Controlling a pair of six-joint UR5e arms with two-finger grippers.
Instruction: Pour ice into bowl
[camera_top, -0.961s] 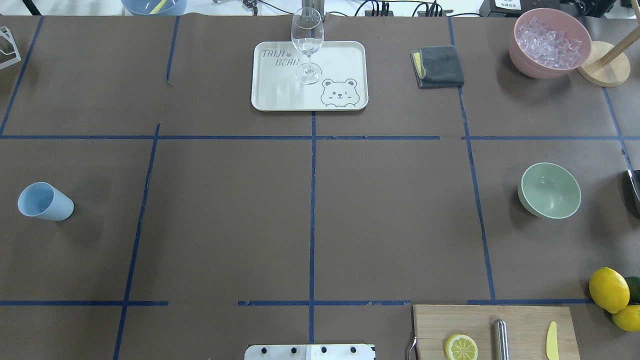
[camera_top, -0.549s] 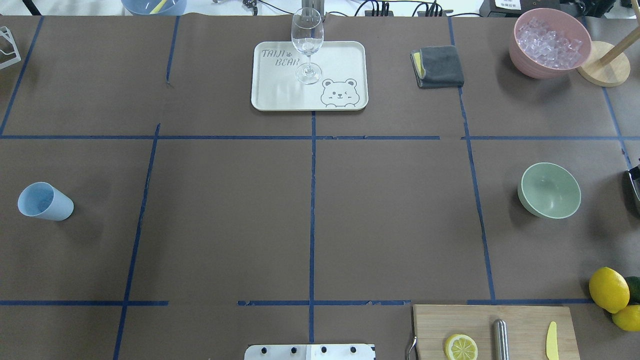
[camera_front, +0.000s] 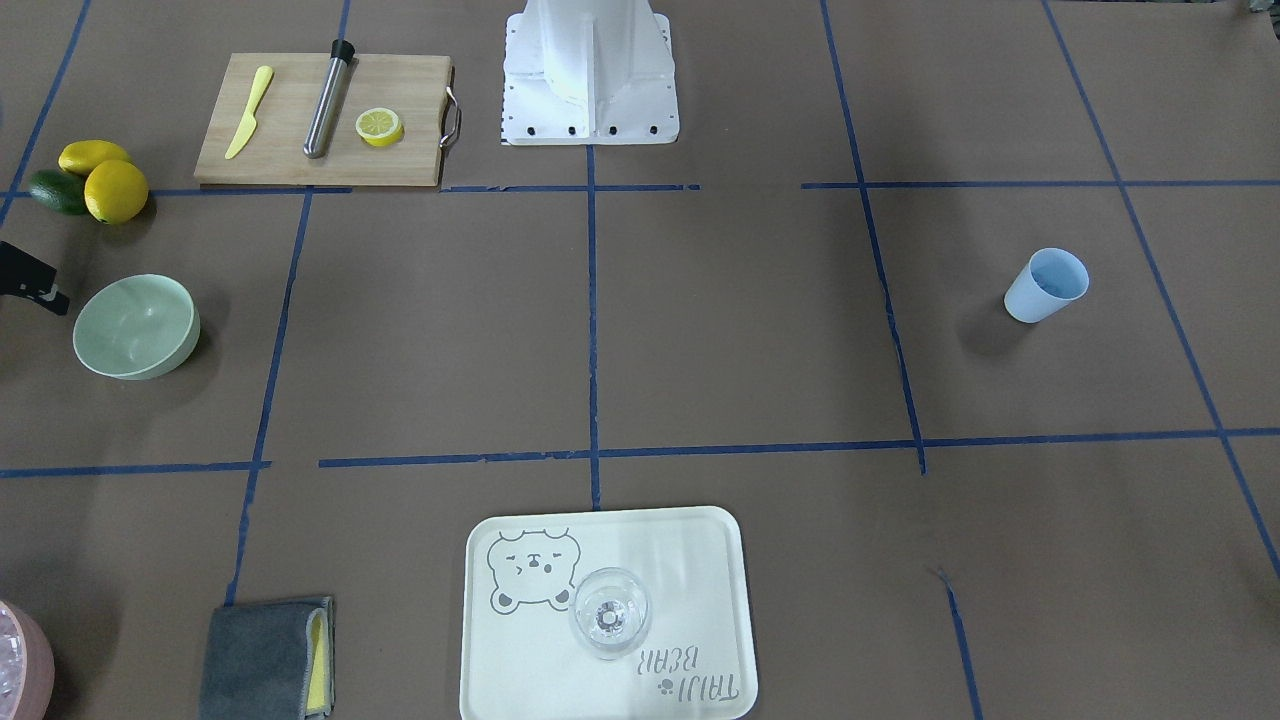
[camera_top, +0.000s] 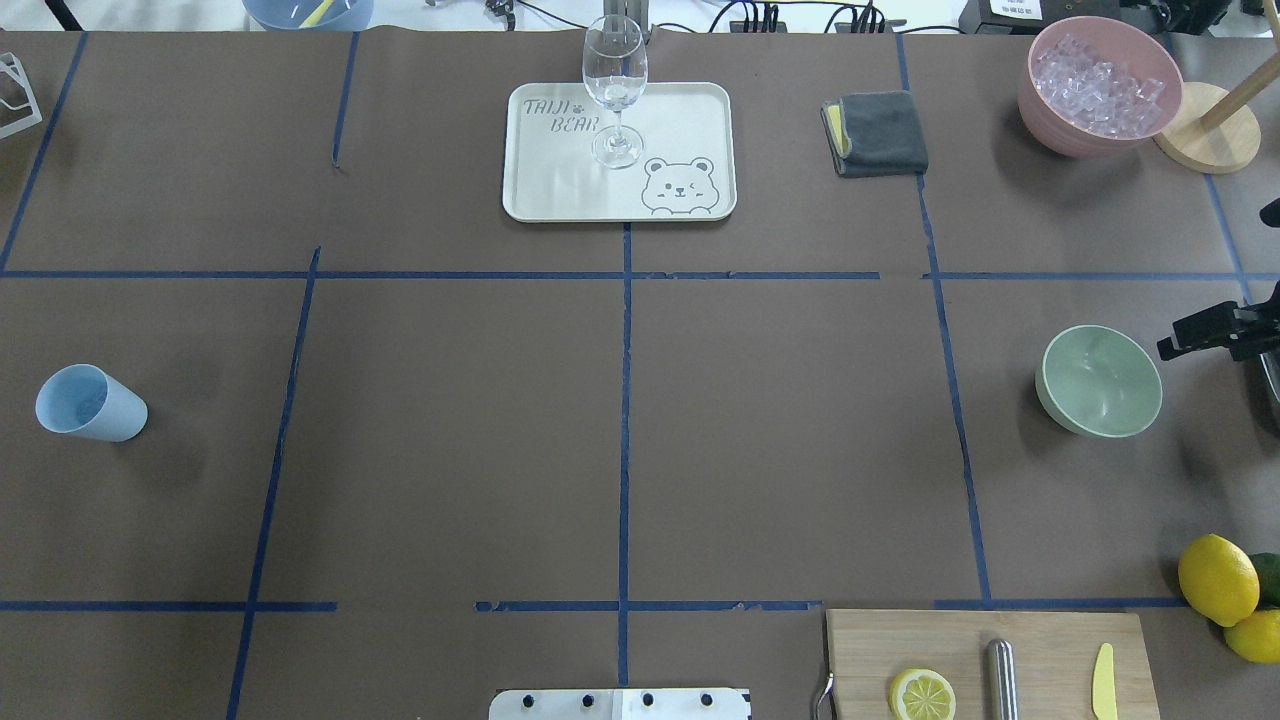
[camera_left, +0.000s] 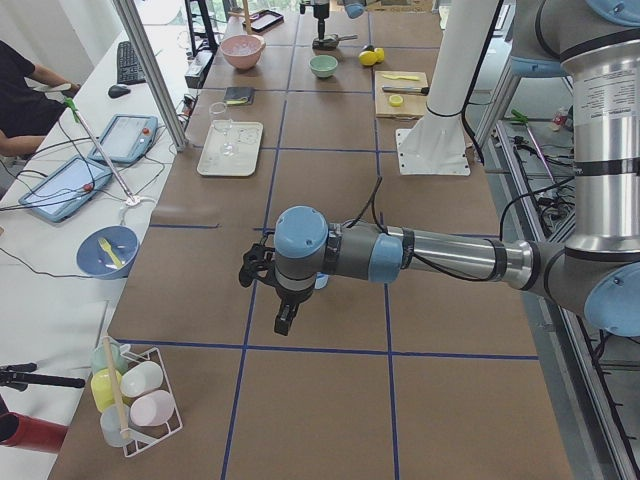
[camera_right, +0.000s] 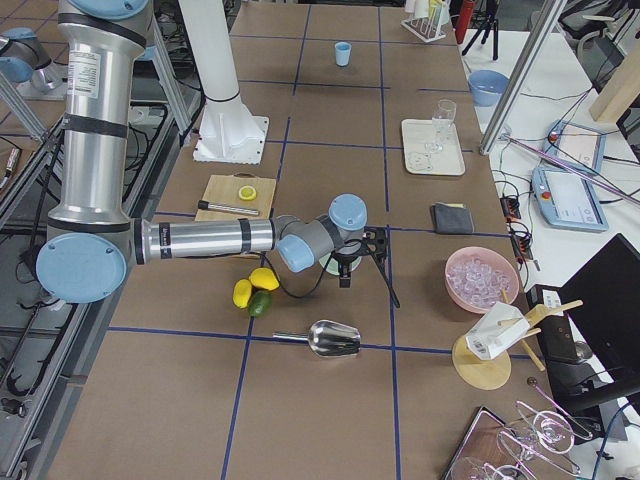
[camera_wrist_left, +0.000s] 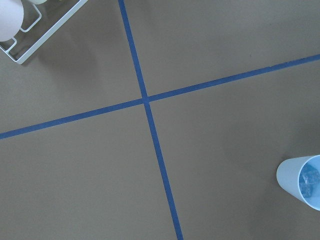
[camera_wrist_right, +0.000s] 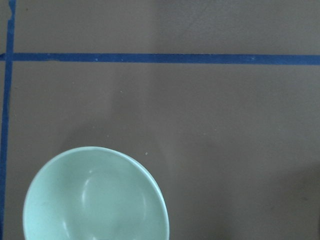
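Right gripper (camera_top: 1185, 340) hangs just beside the bowl (camera_top: 1100, 385), not touching it and with nothing in it that I can see. It's wide open. The bowl stands upright and empty. Well apart, at the table's other end, the left gripper (camera_left: 283, 312) hovers near the cup (camera_wrist_left: 287, 175), wide open too. The ice (camera_wrist_left: 311, 179) lies in that cup. It looks like the approach stage: next comes gripping the bowl with the right gripper.

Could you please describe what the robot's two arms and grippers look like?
The left arm and right arm are silver tubes with grey joints and pale blue round caps. Black cables loop near each wrist. The left gripper and right gripper are black.
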